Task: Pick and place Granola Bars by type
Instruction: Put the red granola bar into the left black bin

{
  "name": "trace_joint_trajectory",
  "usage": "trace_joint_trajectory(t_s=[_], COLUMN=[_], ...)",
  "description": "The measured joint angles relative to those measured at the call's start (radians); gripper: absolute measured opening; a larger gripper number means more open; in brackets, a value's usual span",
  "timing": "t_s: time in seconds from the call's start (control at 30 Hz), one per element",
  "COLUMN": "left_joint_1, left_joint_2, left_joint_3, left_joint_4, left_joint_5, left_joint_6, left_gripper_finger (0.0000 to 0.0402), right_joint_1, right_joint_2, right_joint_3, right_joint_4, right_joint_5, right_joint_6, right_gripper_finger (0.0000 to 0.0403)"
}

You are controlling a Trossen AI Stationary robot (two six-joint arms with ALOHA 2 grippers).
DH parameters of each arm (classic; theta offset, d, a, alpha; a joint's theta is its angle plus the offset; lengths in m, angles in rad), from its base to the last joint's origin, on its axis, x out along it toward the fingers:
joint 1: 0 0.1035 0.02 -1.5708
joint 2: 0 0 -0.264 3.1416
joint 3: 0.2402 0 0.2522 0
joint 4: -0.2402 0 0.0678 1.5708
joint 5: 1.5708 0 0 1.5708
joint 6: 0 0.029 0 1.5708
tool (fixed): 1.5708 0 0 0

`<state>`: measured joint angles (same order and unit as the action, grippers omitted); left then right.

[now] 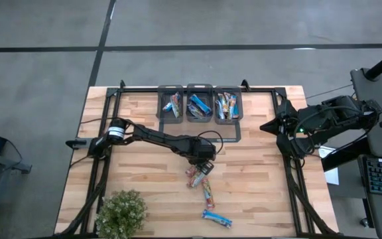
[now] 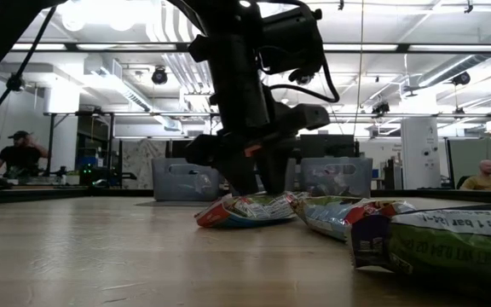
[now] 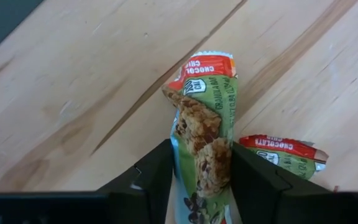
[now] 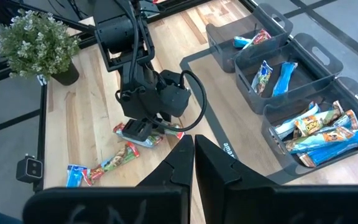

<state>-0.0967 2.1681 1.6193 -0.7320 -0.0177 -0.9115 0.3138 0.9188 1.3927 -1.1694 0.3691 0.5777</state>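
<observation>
At mid-table, the left gripper's fingers (image 3: 151, 180) straddle a green granola bar (image 3: 205, 124) lengthwise, not visibly clenched.

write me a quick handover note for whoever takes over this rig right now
Left gripper: down at the table's middle, fingers either side of a green and red chocolate chip granola bar; they are still part open around it, bar not lifted.
Right gripper: shut, empty, parked at the right edge.
Done: three grey bins along the far edge already hold sorted bars.
Left: the bar between the fingers, a second green and red bar beside it, a multicoloured bar nearer the front, and a blue bar by the front edge. Potted plant sits front left, clear of the work.
</observation>
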Motion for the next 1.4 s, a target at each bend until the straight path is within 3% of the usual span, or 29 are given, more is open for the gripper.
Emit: trace_joint_trajectory(t_s=[0.53,1.4], left_joint_1=[-0.001,0.001], left_joint_2=[0.000,-0.009], left_joint_3=[0.001,0.056], left_joint_4=[-0.045,-0.124], left_joint_5=[0.008,-0.012], left_joint_6=[-0.004,0.019], left_gripper_finger=[0.0056,0.0046], right_joint_1=[0.000,0.000], right_joint_2=[0.000,0.000], right_joint_3=[0.000,0.000], right_joint_4=[0.000,0.000], right_joint_5=[0.008,0.013], right_joint_6=[-0.001,-0.006], right_gripper_finger=[0.0008,0.0008])
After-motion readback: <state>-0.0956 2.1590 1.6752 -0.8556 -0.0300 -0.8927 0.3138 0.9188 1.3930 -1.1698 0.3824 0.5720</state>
